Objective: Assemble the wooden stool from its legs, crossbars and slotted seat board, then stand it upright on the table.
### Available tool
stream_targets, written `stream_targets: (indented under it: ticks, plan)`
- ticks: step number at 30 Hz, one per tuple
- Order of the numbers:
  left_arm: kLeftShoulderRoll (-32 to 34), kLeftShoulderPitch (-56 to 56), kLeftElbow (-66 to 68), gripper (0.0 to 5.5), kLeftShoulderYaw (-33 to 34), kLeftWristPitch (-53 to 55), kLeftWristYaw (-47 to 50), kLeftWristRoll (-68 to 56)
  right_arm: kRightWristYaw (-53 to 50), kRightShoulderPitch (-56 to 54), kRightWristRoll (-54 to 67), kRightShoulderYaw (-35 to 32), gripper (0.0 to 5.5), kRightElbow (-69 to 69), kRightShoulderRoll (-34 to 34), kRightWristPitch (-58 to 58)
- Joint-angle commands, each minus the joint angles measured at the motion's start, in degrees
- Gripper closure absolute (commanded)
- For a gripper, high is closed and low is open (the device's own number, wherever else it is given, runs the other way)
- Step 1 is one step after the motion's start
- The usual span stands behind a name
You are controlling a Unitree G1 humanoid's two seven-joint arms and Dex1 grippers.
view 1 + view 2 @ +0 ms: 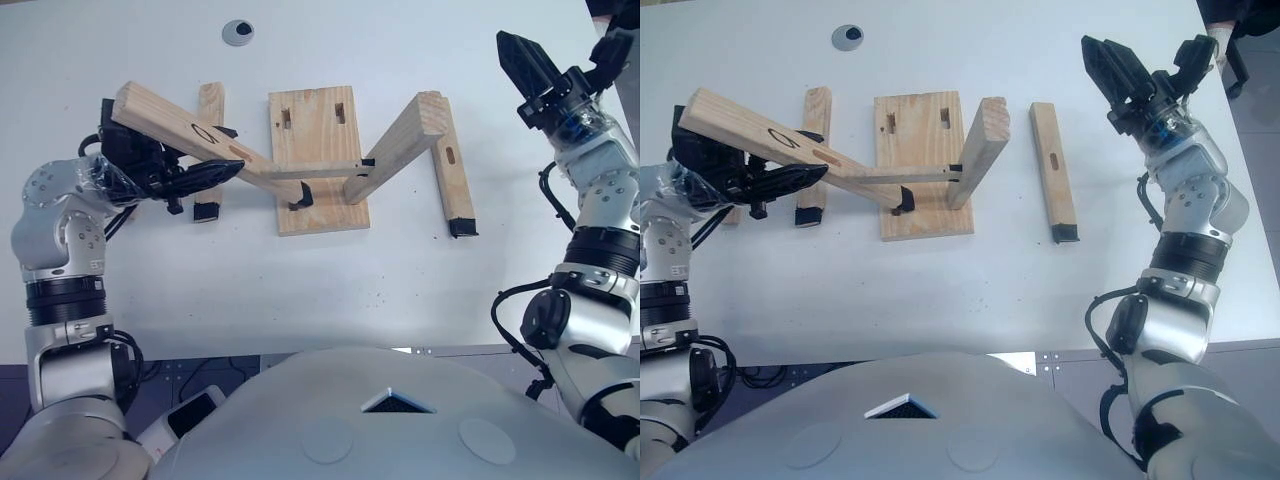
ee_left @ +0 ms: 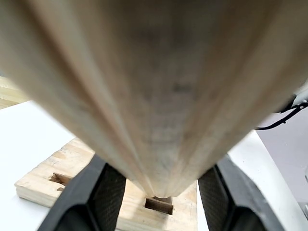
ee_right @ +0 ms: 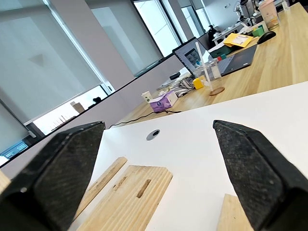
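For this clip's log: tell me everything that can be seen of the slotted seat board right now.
The slotted seat board is a pale, unfinished-looking rectangular wooden slab lying flat on the white table between the arms. Two small slots show near its far edge. The black-capped end of the tilted leg held in the left tool meets its top near the front. A thin crossbar passes above it to a second leaning leg whose lower end sits at its right edge.
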Motion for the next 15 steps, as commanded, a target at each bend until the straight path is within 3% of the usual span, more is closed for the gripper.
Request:
stream_targets:
  ticks: [1, 15]
  plan:
    - [2.11, -0.62, -0.53, 3.49, -0.84, -0.82, -0.70, 2.00, -1.15, 1.15, -0.44, -0.06, 1.36, -1.45, 0.36, -1.17]
    - [5.54, -0.30, -0.64, 3.49, -1.58, -3.18, -3.16, 3.78, -2.24, 2.90, -0.65, 1.01, 1.36, -2.38, 0.63, -1.94]
